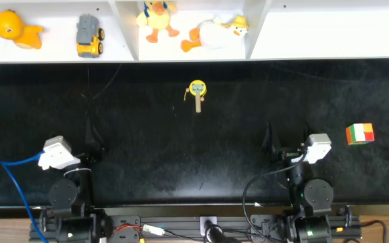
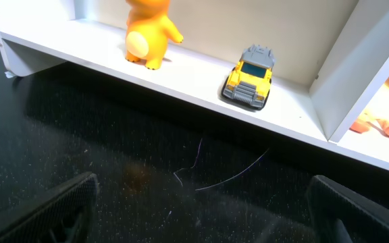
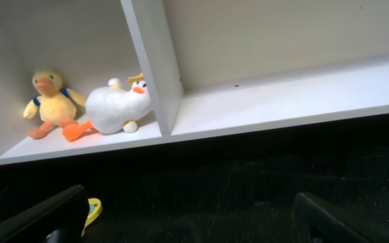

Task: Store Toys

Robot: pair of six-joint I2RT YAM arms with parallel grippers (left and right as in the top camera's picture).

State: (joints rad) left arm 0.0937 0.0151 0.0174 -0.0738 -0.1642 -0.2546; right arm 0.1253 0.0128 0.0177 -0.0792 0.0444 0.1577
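Both arms sit at the near edge of the mat (image 1: 147, 135), well apart. Left gripper (image 2: 198, 216) has its jaws spread wide, and right gripper (image 3: 188, 219) the same. The shelf (image 1: 329, 34) runs across ahead of both, front lip straight, with plain mat from jaws to lip. The stick toy (image 1: 197, 94) lies on the mat ahead of the jaws, between the two arms, about midway from jaws to lip. Its long axis is roughly square to the lip, yellow head toward the shelf, handle back toward the bases. The yellow sliver just beside one right finger in the right wrist view is probably that head, but it's too cropped to be sure. The cube (image 1: 360, 133) sits outboard of the right jaws, about level with them, near the mat's right edge. Ahead of the left jaws is the truck (image 2: 250, 75), nose toward the jaws, with the orange duck (image 2: 147, 34) beside it. Ahead-left of the right jaws, past the divider (image 3: 150, 61), the yellow duck (image 3: 46, 98) sits upright with the goose (image 3: 117, 108) just beside it.
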